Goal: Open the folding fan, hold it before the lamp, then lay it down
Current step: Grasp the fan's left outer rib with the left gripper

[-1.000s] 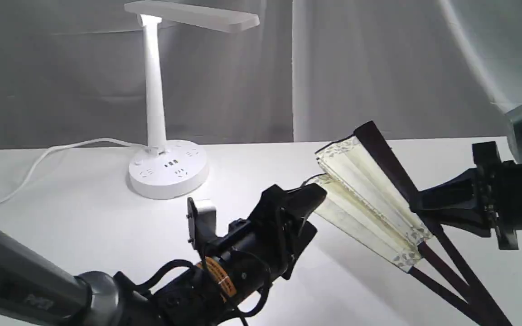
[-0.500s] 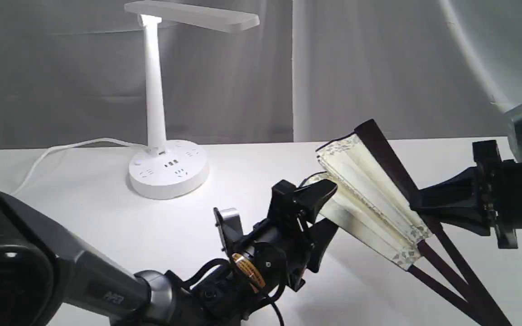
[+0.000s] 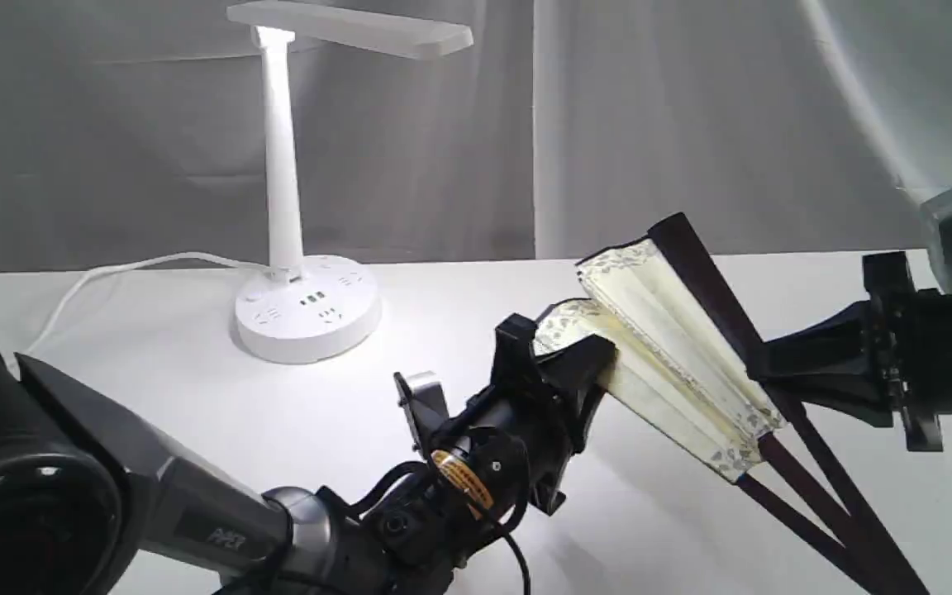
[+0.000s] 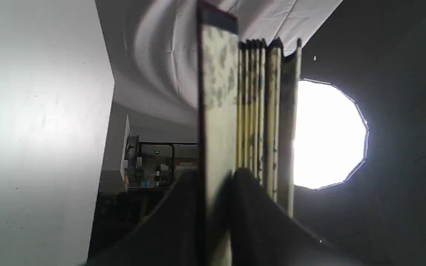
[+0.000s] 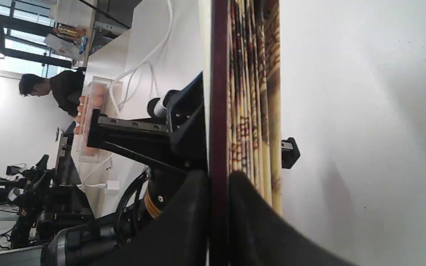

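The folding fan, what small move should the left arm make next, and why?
Probably draw the left gripper slowly away from the right gripper, toward the lamp side. Each gripper appears clamped on one outer edge of the folding fan, and the pleats between them are only partly spread, most bunched together, so widening the gap should open it.

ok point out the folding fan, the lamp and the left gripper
folding fan (image 3: 674,347), exterior view, cream pleated paper
lamp (image 3: 282,165), exterior view, upright stem
left gripper (image 3: 557,343), exterior view, midway between its fingertips
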